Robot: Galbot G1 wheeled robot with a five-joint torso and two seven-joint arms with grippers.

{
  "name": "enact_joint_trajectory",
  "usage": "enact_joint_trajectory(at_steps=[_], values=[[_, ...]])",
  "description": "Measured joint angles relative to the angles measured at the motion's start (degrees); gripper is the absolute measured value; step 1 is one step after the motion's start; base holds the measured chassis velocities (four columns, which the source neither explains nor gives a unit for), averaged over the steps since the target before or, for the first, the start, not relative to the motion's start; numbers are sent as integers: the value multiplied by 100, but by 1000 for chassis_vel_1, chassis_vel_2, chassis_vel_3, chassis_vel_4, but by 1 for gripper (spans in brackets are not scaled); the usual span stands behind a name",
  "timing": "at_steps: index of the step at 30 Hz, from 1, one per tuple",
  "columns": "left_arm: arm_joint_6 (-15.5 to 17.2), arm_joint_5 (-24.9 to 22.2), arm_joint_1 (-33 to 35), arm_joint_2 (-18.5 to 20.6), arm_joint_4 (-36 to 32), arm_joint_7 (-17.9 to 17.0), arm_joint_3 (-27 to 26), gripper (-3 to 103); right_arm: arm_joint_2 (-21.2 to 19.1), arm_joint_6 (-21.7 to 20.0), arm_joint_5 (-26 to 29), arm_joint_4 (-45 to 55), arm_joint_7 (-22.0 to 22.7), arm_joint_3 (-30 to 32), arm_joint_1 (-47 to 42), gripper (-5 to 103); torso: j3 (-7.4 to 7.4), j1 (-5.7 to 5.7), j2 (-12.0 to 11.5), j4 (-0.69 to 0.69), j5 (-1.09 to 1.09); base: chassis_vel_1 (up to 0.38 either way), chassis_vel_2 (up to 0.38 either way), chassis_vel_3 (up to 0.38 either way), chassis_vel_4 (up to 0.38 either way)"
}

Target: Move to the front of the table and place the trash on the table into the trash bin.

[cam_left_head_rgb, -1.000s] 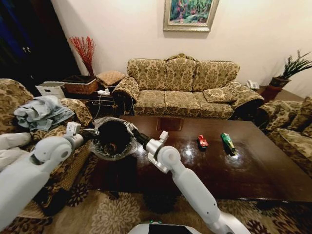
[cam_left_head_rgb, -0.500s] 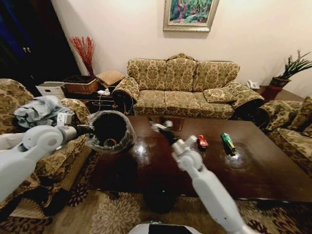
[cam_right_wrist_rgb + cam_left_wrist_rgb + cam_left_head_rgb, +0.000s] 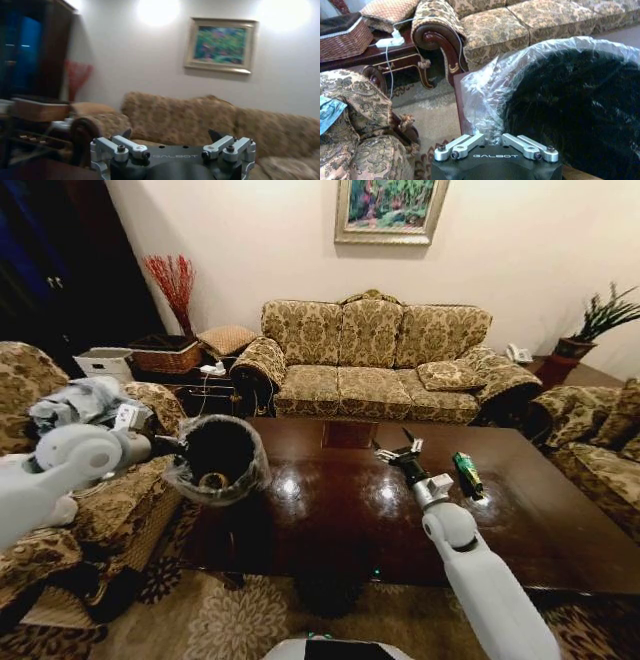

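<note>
Fingers spread wide on my right gripper (image 3: 398,446), which I see poised above the far middle of the table (image 3: 330,520), with nothing between them; the right wrist view shows the same splayed fingers (image 3: 118,144) in front of the patterned sofa (image 3: 200,116) and the framed painting (image 3: 221,45) on the wall. Just right of that gripper, the green bottle (image 3: 466,473) lies on the glossy dark wood, apart from the fingers. I can't make out a red piece from here.

My left gripper (image 3: 492,140) is pinched on the rim of the trash bin (image 3: 216,459), clamping the clear plastic liner (image 3: 485,93) where it folds over the edge. The bin hangs off the table's left end, tipped so its black mouth faces me, and a tan piece (image 3: 212,480) sits inside near the bottom.

Past the bin, to the left, a floral armchair (image 3: 95,470) carries a heap of grey cloth (image 3: 75,402). A wicker basket (image 3: 342,37) rests on a side table by the sofa arm.
</note>
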Motion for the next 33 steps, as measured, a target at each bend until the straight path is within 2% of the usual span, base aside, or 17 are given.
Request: enact_joint_trajectory(at_steps=[1,5,8,14,17,20,27,29,31,33], values=[[0,0,0,0,0,0,0,0,0,0,0,0,0,0,0,100,0,0,0,0,0,0,0,0,0],[0,236,71,-315,-69,81,33,0,46,-224,652,-35,143,112,-233,100,1,1,0,1,-7,0,0,0,0],[0,317,76,-459,-92,112,33,0,48,-336,857,17,141,122,-304,100,0,0,0,0,-6,0,0,0,0],[0,481,69,-558,-137,167,33,0,52,-488,1073,-39,158,70,-255,100,0,0,0,2,-2,0,0,0,0],[-3,917,103,-613,-174,386,37,0,34,-518,1085,-59,160,49,-312,100,-1,0,0,1,-3,-80,-69,79,64],[-2,942,105,-671,-204,416,55,0,30,-536,1101,-114,156,18,-304,100,0,0,0,2,-7,-127,-102,127,97],[-3,981,82,-698,-230,412,61,0,36,-545,1140,-336,144,-81,-97,100,1,1,0,0,3,-177,-196,190,179],[-3,970,74,-722,-240,412,39,0,38,-573,1190,-424,140,-140,4,100,0,0,0,0,-8,-290,-283,270,274],[-4,963,72,-733,-242,412,33,0,47,-599,1236,-473,141,-177,48,100,0,0,0,0,-8,-297,-285,290,277],[-4,960,58,-751,-251,407,23,0,92,-658,1316,-629,199,-309,169,100,1,1,0,0,2,-275,-301,291,296]])
